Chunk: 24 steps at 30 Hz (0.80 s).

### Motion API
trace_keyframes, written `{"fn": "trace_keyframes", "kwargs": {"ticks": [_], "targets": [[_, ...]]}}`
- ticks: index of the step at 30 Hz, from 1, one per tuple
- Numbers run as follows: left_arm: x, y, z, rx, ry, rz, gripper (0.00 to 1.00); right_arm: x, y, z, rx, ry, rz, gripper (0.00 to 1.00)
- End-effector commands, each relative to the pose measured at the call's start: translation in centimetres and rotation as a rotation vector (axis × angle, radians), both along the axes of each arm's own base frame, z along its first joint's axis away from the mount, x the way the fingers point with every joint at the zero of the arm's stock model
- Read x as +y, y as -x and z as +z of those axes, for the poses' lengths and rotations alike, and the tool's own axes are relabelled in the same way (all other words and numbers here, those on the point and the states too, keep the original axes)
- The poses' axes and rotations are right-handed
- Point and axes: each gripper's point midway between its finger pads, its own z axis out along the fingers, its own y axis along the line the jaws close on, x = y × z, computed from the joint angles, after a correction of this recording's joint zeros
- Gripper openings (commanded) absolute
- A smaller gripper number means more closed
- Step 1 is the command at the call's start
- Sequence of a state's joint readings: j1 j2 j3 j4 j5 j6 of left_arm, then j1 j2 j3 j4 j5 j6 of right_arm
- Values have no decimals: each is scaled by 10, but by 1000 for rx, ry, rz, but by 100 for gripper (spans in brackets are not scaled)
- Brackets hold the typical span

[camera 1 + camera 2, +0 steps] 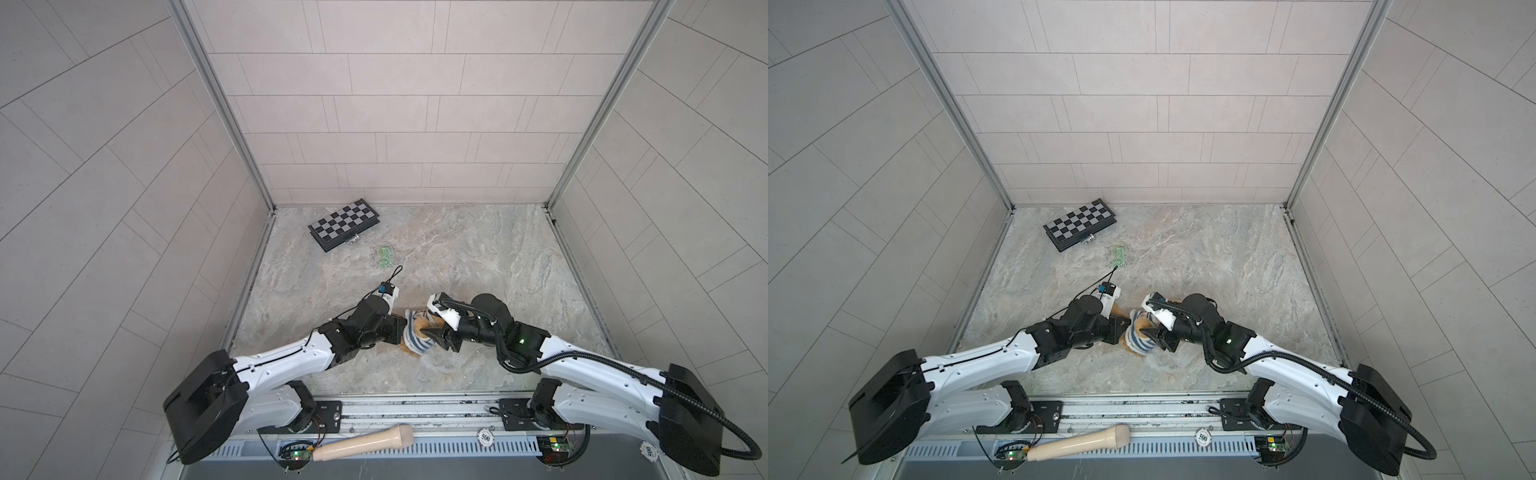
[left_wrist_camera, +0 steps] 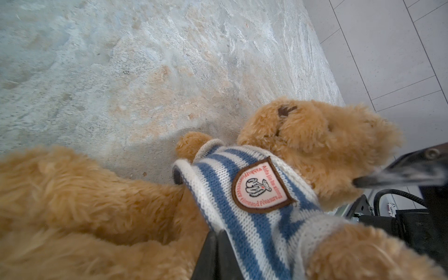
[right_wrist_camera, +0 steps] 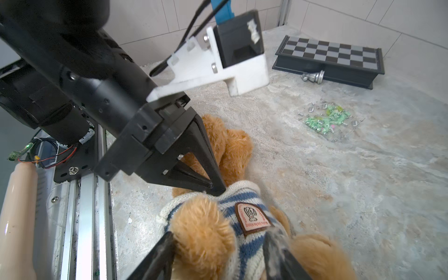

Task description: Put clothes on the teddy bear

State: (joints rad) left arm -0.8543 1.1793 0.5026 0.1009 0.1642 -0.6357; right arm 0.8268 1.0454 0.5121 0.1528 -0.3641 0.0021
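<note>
**Seat the jumper before letting go**

The marbled table [image 1: 478, 257] bears the teddy bear [image 2: 315, 135] chest-up near its front edge, between the two arms in both top views. The striped jumper [image 2: 254, 218] covers the chest with a paw out of each sleeve. I judge the dressing nearly done: what is left is drawing the knit down over the belly and squaring it.

The left gripper [image 3: 217, 189] is clenched on the jumper's lower edge [image 2: 194, 194]. The right gripper [image 3: 219, 251] grasps nothing. Its jaws stand apart on either side of a fluffy part at the bear's upper end (arm or head, I cannot tell which).

To do this well, the right gripper should steady the upper body first, since a light plush toy will likely slide rather than let the knit travel. The left should then pull along the body toward the legs, low over the table and in short draws, as knit stretches and springs back. It should pinch yarn only, not fur. The badge [image 2: 261, 186] makes a handy check: centred on the chest means the jumper sits straight.
</note>
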Motion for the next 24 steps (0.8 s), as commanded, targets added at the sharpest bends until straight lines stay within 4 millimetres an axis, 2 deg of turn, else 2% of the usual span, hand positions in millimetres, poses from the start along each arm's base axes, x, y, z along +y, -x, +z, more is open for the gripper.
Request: {"fn": "trace_keyframes", "kwargs": {"ticks": [1, 3, 4, 8, 11, 13, 16, 19, 24], "targets": [[1, 4, -4, 11, -11, -8, 9, 15, 2, 15, -32, -42, 52, 60], [1, 4, -4, 11, -13, -7, 9, 19, 2, 13, -22, -46, 62, 58], [1, 4, -4, 11, -11, -7, 9, 21, 1, 12, -15, -49, 65, 54], [2, 5, -6, 13, -8, -9, 8, 24, 1, 4, 15, -24, 76, 28], [4, 6, -10, 21, -14, -4, 8, 21, 3, 6, 4, -26, 75, 13], [5, 6, -13, 25, -20, -1, 7, 17, 0, 11, -17, -31, 47, 7], [6, 7, -15, 28, -17, 2, 6, 6, -11, 23, -58, -45, -38, 1], [2, 9, -15, 30, 11, -11, 6, -5, -27, 40, -102, -105, -141, 0], [-1, 13, -14, 27, 26, -25, 6, -1, -47, 66, -125, -215, -219, 0]]}}
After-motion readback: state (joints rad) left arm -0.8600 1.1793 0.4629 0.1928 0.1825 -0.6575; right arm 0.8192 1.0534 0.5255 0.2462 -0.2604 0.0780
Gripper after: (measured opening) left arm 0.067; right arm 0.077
